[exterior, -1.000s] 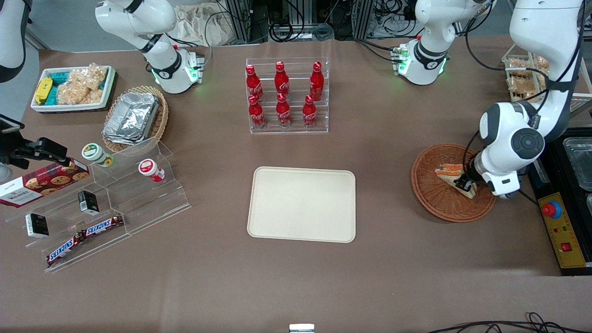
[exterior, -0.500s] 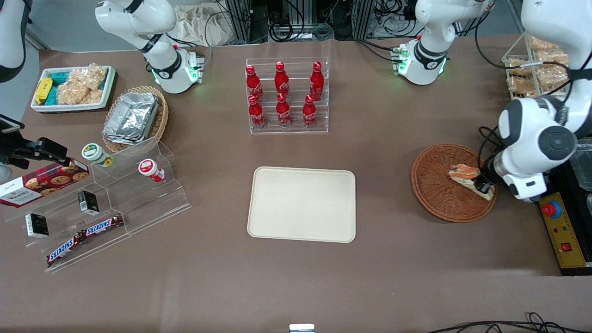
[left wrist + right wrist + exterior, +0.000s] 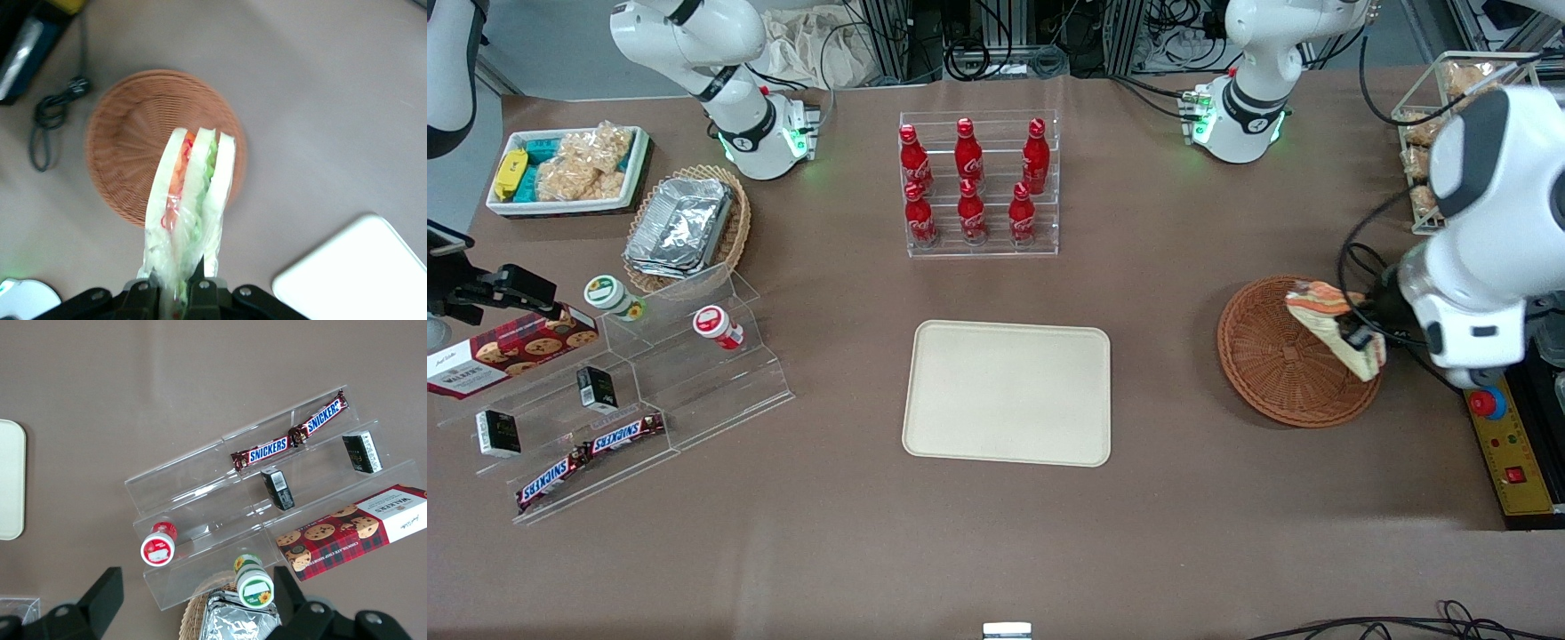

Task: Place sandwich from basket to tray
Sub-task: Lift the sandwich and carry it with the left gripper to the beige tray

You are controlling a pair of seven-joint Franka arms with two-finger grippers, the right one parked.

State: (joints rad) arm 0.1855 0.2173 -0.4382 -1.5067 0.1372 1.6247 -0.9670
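Note:
The wrapped triangular sandwich (image 3: 1334, 322) (image 3: 190, 200) hangs in the air above the reddish-brown wicker basket (image 3: 1280, 364) (image 3: 127, 140), over the basket's edge toward the working arm's end. My left gripper (image 3: 1360, 340) (image 3: 179, 293) is shut on the wrap at the sandwich's narrow end. Nothing else lies in the basket. The cream tray (image 3: 1007, 392) (image 3: 360, 273) lies bare at the table's middle, nearer to the front camera than the bottle rack.
A clear rack of red cola bottles (image 3: 976, 185) stands farther back than the tray. A control box with a red button (image 3: 1504, 436) lies beside the basket at the working arm's end. A wire rack of bagged snacks (image 3: 1436, 142) stands farther back there.
The gripper has risen out of the basket with the sandwich in it, and moved toward the working arm's end of the table. The basket is now bare.

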